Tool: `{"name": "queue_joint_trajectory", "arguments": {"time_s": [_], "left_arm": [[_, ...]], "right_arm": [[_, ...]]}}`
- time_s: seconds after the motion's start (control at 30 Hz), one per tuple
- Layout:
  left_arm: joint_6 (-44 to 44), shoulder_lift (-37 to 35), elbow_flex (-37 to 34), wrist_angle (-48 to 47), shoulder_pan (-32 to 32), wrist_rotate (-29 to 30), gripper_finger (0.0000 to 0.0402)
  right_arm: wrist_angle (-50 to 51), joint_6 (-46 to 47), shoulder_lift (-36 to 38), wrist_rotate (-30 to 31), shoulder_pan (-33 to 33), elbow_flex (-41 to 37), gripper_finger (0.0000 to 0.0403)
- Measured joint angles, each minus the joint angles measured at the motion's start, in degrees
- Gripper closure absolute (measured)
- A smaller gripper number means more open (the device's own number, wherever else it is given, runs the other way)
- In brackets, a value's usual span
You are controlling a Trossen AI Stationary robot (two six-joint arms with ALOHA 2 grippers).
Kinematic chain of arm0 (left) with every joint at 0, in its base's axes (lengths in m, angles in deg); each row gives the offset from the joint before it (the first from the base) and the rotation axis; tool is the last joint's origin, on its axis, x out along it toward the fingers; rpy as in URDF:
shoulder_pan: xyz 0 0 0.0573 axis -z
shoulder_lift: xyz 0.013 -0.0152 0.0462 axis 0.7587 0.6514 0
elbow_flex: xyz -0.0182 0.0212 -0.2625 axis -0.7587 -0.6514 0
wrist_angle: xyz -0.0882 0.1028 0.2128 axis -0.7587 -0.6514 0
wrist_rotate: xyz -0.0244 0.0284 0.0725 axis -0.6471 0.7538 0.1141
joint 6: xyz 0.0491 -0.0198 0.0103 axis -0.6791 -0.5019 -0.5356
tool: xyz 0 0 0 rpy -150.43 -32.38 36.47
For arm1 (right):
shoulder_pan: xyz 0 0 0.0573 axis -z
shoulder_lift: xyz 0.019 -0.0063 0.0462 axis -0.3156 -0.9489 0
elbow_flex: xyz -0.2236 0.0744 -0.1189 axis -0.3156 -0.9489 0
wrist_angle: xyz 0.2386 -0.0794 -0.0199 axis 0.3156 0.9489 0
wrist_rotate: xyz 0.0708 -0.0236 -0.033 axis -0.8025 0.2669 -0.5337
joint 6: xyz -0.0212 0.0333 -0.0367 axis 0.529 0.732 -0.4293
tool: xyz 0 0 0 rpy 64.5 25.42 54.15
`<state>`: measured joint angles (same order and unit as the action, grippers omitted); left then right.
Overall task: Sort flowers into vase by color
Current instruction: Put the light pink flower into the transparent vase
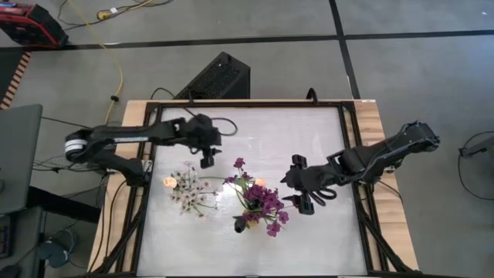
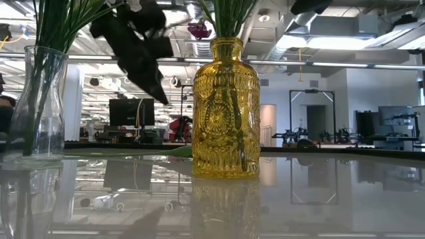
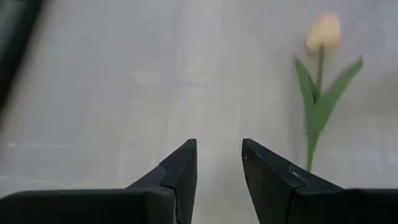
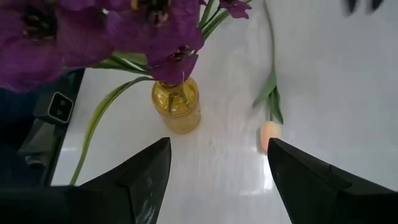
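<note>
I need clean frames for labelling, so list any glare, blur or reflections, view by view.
Low view: the glossy table mirrors the yellow vase, and a dark gripper above it is smeared. Left wrist view: the peach tulip is soft. Right wrist view: the purple flowers are blurred. High view: pale glare on the tabletop.

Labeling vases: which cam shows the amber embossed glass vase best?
The low view: the amber embossed glass vase stands in the middle, whole from neck to base, relief pattern clear. The right wrist view shows it from above, partly under purple blooms. In the high view, flowers hide it almost entirely. The left wrist view misses it.
</note>
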<state>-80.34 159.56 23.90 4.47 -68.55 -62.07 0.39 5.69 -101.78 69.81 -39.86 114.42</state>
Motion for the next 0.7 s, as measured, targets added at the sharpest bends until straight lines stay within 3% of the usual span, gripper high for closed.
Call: {"name": "queue_joint_trajectory", "arguments": {"time_s": [0.3,0.7], "left_arm": [[-1.9,13.3,0.0,2.3,5.2,-8.6,0.0285],[-3.0,17.3,0.0,2.4,10.6,-8.1,0.0285]], "right_arm": [[-1.3,1.3,0.0,3.8,-3.4,-1.7,0.0111],[-2.9,3.2,0.0,3.8,-3.5,-5.2,0.0111]]}}
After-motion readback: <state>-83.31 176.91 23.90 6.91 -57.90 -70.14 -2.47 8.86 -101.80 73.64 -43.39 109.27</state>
